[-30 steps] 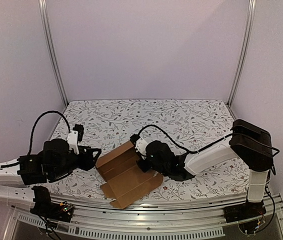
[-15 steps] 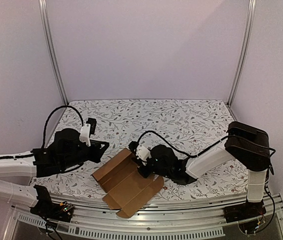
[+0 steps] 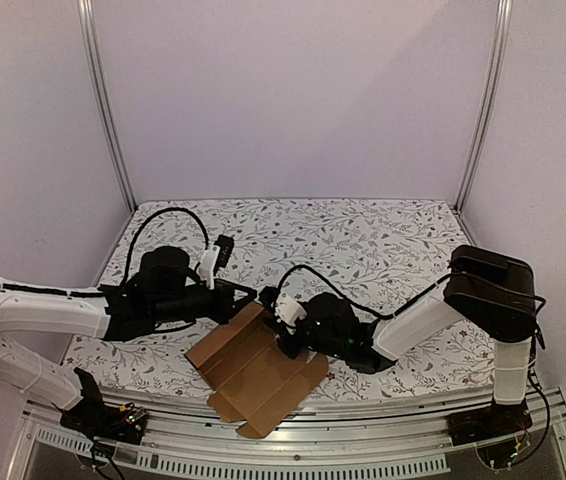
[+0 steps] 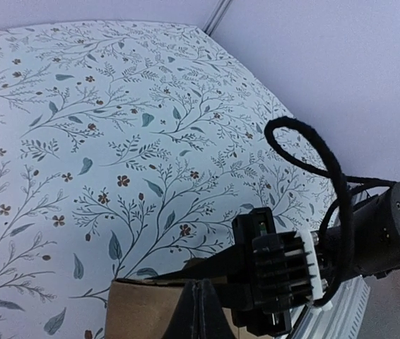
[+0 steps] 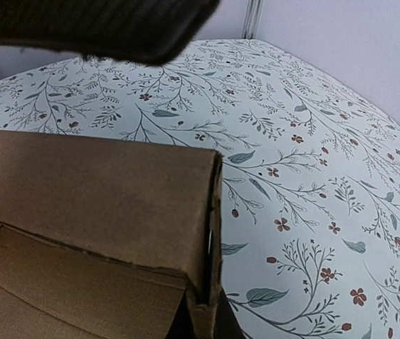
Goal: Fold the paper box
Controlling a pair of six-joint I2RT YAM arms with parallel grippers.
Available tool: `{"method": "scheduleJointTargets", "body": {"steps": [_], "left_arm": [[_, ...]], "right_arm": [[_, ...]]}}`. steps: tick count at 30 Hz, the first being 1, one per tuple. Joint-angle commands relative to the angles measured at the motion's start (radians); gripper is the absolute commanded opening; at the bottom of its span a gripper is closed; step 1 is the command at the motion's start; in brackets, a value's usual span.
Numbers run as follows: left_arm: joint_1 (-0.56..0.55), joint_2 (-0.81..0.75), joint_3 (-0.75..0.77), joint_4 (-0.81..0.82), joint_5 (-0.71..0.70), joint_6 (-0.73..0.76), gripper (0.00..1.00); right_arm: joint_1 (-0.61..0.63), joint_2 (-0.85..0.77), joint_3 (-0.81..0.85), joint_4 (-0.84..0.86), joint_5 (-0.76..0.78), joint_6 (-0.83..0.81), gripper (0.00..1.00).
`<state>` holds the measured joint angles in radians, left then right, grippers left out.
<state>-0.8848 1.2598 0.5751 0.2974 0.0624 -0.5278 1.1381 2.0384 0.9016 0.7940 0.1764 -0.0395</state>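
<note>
The paper box (image 3: 258,372) lies partly folded at the lower centre of the top view, on the floral worktop (image 3: 393,235). The right end effector (image 5: 203,318) pinches a raised panel edge (bottom centre of its own view). The left end effector (image 4: 198,296) is closed at the box's upper edge; I cannot tell if it grips cardboard.

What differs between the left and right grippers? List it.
The right gripper pinches a raised flap of the paper box; the left gripper looks shut on nothing. The left gripper sits at the box's far corner, the right gripper on its right edge. Both are mostly black.
</note>
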Motion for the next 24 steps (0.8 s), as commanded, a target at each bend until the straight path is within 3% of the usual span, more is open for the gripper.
{"method": "scheduleJointTargets", "body": {"steps": [1,19,24], "left_arm": [[0.014,0.068,0.035,0.058,0.087,-0.009,0.0],[0.012,0.224,0.036,0.056,0.033,-0.047,0.0],[0.011,0.251,0.033,0.042,0.026,-0.059,0.0]], "right_arm": [[-0.005,0.034,-0.012,0.049,-0.012,0.002,0.0],[-0.005,0.056,-0.032,0.092,0.008,0.035,0.0],[-0.006,0.072,-0.032,0.102,0.01,0.067,0.12]]}}
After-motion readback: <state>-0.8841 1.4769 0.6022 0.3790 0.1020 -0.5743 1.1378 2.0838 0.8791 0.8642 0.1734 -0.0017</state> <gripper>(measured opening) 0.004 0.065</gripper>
